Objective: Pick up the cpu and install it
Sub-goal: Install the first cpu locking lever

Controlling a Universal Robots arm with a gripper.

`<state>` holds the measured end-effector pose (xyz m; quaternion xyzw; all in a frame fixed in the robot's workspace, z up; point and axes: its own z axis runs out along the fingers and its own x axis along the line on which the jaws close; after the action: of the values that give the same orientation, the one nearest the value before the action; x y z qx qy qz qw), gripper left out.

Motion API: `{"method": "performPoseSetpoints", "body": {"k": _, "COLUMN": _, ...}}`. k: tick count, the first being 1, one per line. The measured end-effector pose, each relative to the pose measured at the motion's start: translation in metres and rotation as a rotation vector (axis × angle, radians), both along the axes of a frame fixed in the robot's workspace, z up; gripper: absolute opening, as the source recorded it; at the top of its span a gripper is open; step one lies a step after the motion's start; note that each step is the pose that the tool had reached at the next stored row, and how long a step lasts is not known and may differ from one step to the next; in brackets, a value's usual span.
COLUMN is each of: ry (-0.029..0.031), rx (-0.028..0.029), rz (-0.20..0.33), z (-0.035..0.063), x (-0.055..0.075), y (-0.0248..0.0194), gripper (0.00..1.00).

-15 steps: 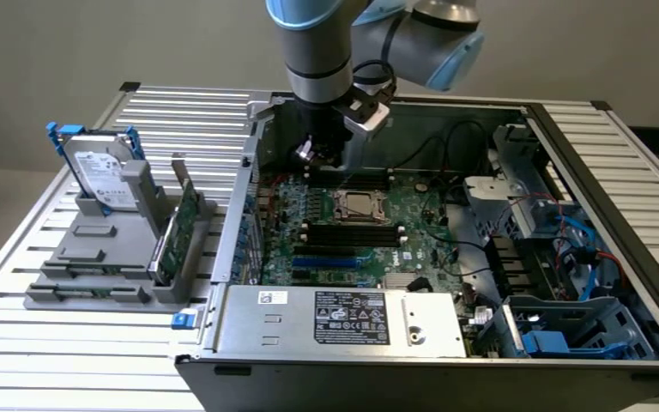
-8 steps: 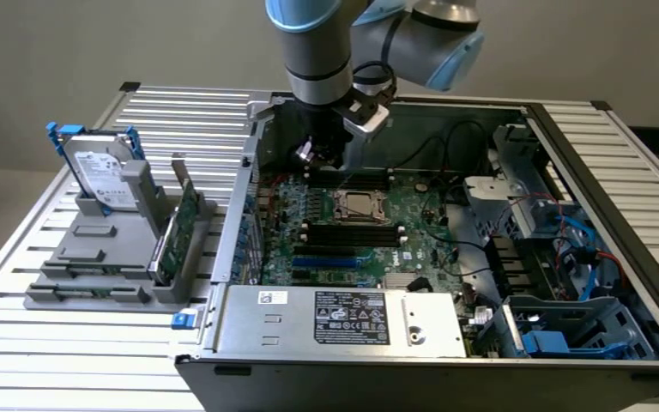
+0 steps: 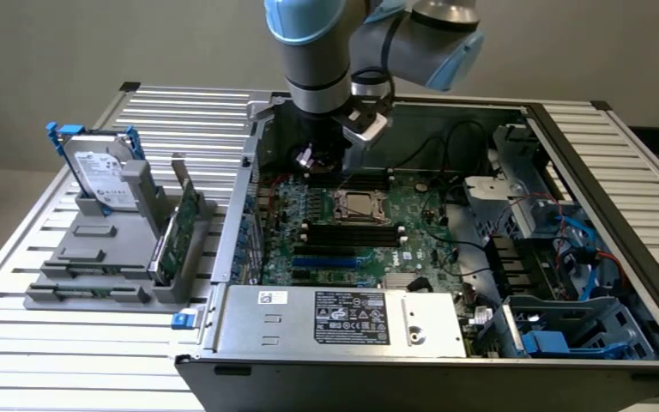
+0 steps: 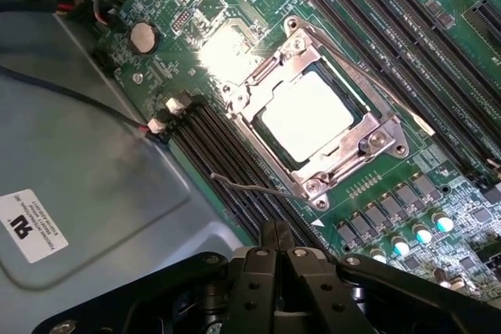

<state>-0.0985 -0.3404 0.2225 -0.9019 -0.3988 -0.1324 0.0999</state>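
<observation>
We note the cpu (image 4: pixel 309 119) lying flat, silvery top up, inside the socket frame (image 4: pixel 368 142) on the motherboard (image 4: pixel 196 13) of the open computer case (image 3: pixel 421 365). The pincer (image 4: pixel 275 234) hangs over the board near the socket, fingers pressed together on nothing. The hard drive (image 3: pixel 100 176) stands on the slatted table (image 3: pixel 32 343), well apart.

No wording reads clearly. A white sticker (image 4: pixel 31 224) on the grey case floor (image 4: pixel 94 154) carries a bold black logo and print too fine to make out. A small white triangle (image 4: pixel 317 224) is printed on the green circuit board (image 4: pixel 196 13). The black label (image 3: pixel 353 319) on the power supply (image 3: pixel 261 330) and the white label (image 3: pixel 110 182) on the hard drive (image 3: pixel 87 148) are illegible.
</observation>
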Motion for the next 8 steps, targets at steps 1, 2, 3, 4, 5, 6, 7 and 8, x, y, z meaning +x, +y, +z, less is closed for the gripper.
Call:
{"method": "performPoseSetpoints", "body": {"k": 1, "ry": 0.0, "rx": 0.0001, "rz": -0.003, "z": -0.0011, "x": 0.0, "y": 0.0, "gripper": 0.11}}
{"method": "performPoseSetpoints", "body": {"k": 2, "ry": 0.0, "rx": 0.0002, "rz": -0.005, "z": -0.0015, "x": 0.0, "y": 0.0, "gripper": 0.11}}
{"method": "performPoseSetpoints", "body": {"k": 3, "ry": 0.0002, "rx": -0.0001, "rz": -0.006, "z": -0.0016, "x": 0.0, "y": -0.0001, "gripper": 0.11}}
{"method": "performPoseSetpoints", "body": {"k": 4, "ry": 0.0002, "rx": -0.0002, "rz": -0.007, "z": -0.0016, "x": 0.0, "y": -0.0001, "gripper": 0.11}}
{"method": "performPoseSetpoints", "body": {"k": 5, "ry": 0.0001, "rx": -0.0001, "rz": -0.007, "z": -0.0018, "x": 0.0, "y": -0.0001, "gripper": 0.11}}
{"method": "performPoseSetpoints", "body": {"k": 6, "ry": 0.0, "rx": 0.0001, "rz": -0.008, "z": -0.0021, "x": 0.0, "y": -0.0001, "gripper": 0.11}}
{"method": "performPoseSetpoints", "body": {"k": 7, "ry": -0.0001, "rx": 0.0001, "rz": -0.008, "z": -0.0023, "x": 0.0, "y": -0.0001, "gripper": 0.11}}
{"method": "performPoseSetpoints", "body": {"k": 8, "ry": -0.0001, "rx": 0.0002, "rz": -0.008, "z": -0.0026, "x": 0.0, "y": -0.0001, "gripper": 0.11}}
